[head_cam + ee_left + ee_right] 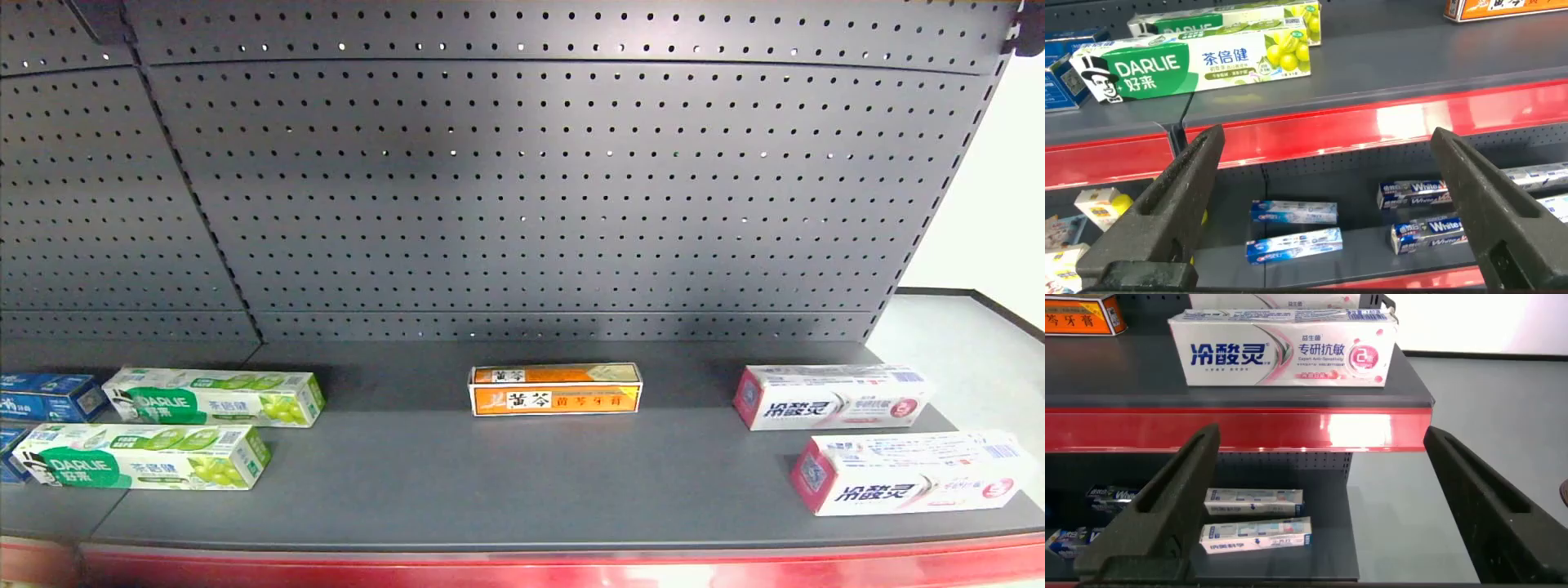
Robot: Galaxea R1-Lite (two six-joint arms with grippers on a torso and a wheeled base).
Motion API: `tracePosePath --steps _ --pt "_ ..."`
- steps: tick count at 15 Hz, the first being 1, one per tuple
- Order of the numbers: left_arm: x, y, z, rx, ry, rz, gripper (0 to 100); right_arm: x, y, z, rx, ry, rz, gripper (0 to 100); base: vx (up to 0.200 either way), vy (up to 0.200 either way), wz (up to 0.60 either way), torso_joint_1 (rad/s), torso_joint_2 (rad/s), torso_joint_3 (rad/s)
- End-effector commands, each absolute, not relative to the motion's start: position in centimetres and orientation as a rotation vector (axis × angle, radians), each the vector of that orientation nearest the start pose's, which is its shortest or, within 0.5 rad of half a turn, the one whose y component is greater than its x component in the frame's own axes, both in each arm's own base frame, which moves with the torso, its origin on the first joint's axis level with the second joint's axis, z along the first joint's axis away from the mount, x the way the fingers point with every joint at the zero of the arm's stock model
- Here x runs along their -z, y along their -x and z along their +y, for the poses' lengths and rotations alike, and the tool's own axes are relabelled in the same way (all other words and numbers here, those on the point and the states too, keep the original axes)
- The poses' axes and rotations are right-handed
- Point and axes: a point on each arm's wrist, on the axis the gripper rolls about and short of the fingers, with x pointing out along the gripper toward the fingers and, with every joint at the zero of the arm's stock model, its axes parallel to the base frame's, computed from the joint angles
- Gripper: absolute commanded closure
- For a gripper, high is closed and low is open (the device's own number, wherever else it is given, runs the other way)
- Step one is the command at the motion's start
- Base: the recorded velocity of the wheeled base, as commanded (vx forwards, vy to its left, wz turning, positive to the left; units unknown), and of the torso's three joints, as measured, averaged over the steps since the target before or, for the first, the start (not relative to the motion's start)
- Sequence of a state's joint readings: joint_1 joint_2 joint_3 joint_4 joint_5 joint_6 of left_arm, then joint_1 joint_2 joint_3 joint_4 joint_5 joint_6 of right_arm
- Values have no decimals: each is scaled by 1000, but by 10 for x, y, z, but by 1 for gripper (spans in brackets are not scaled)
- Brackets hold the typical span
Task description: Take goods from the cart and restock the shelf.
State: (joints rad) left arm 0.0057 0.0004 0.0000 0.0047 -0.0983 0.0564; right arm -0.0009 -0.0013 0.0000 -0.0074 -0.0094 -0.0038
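Grey perforated backing rises behind the shelf (pixel 457 482), where the orange toothpaste box (pixel 555 389) lies midway, with green toothpaste boxes (pixel 216 396) to its left and white-and-pink toothpaste boxes (pixel 833 397) to its right. The left gripper (pixel 1328 137) and right gripper (pixel 1323 434) hang lower than it, both spread wide and empty. Such cartons look light, stiff yet crushable and glossy, so a gentle pinch across the long sides at mid-length seems best.
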Motion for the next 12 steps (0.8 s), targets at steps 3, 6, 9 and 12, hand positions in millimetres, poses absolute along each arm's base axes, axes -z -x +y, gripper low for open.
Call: tracePosePath --steps 3,6,9,12 --pt "-75 23 -2 92 -56 2 0 -76 23 0 11 2 -8 0 0 0 -400 2 2 0" --pt "-75 23 -2 92 -56 2 0 -76 23 0 11 2 -8 0 0 0 -600 2 4 7" --pt "-75 23 -2 92 -56 2 0 -76 23 0 11 2 -8 0 0 0 -600 12 2 2" --pt "-75 23 -2 92 -56 2 0 -76 23 0 11 2 -8 0 0 0 -600 1 2 -1"
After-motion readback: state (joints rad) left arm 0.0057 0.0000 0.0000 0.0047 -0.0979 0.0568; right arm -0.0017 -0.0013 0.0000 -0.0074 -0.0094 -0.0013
